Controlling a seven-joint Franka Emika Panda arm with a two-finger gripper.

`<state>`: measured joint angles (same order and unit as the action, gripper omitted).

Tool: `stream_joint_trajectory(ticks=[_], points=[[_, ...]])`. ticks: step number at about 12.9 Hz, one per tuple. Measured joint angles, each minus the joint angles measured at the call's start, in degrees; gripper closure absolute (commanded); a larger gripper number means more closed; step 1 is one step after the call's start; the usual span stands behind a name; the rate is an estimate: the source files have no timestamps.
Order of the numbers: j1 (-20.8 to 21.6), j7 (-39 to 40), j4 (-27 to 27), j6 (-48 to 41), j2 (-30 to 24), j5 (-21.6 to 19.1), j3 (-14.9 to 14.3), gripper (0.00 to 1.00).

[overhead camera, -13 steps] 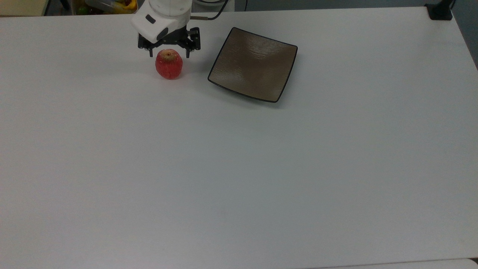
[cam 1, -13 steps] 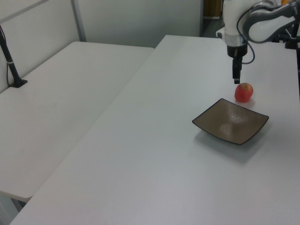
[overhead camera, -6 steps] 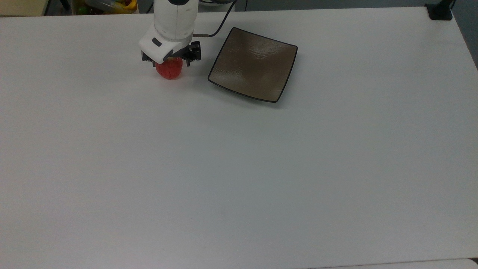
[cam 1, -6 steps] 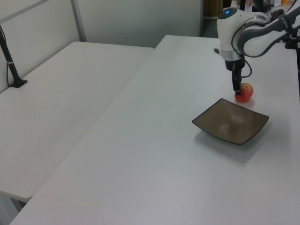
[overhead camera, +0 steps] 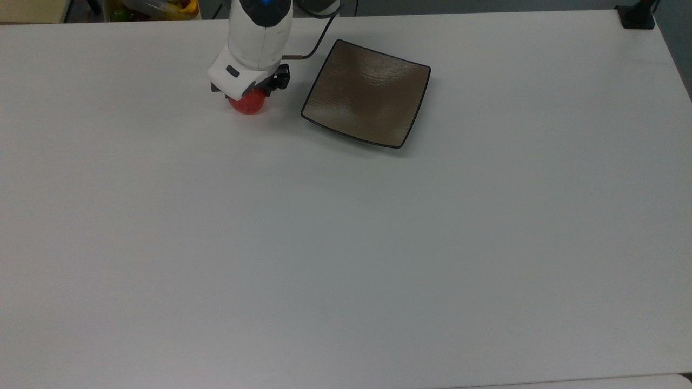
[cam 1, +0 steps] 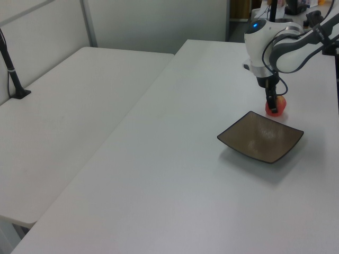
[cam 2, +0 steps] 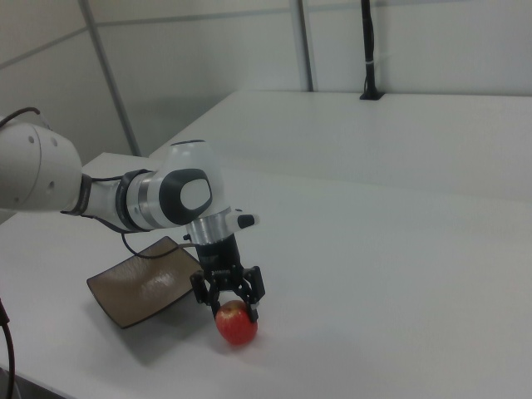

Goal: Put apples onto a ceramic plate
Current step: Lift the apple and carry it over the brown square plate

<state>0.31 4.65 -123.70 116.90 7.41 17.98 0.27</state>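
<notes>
Lowered since a second ago, the tool [cam 2: 227,302] now straddles the small round red apple [cam 2: 236,325], where before it hung above the fruit with the whole top dimple showing in the top view. Now the white wrist covers most of the apple [overhead camera: 247,104] in the top view, leaving a red crescent below it. The apple itself sits on the white surface [overhead camera: 346,243] at the same spot as before.

In the right view the two black fingers [cam 2: 253,287] stand apart, one on each side of the apple's upper half, their tips reaching down past its crown; whether they press on the skin cannot be told. In the left view the tool [cam 1: 272,101] slants down to the right and hides part of the apple [cam 1: 277,108].

Just beside the apple, on the top view's right, lies the square brown-grey glazed ceramic plate with a thin black rim [overhead camera: 368,92], apart from the fruit and with nothing on it. In the left view the plate [cam 1: 260,136] lies nearer the camera than the apple; in the right view the plate [cam 2: 137,287] is on the apple's left, partly behind the arm.

The white robot arm [cam 2: 100,195] reaches in from the right view's left, a dark cable looping beneath it.
</notes>
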Motion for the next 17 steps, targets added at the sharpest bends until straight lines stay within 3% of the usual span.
stream_joint_trajectory(ticks=[8,12,15,17], points=[[0.3,-0.8,2.4,0.1,-2.7,-0.2,0.3,0.51],[4.1,-7.6,7.9,0.1,-6.5,-5.2,0.6,0.49],[6.5,-14.5,8.6,0.1,-6.5,-7.0,4.1,0.47],[7.4,-17.3,8.2,-1.6,-6.0,-7.6,7.6,0.34]])
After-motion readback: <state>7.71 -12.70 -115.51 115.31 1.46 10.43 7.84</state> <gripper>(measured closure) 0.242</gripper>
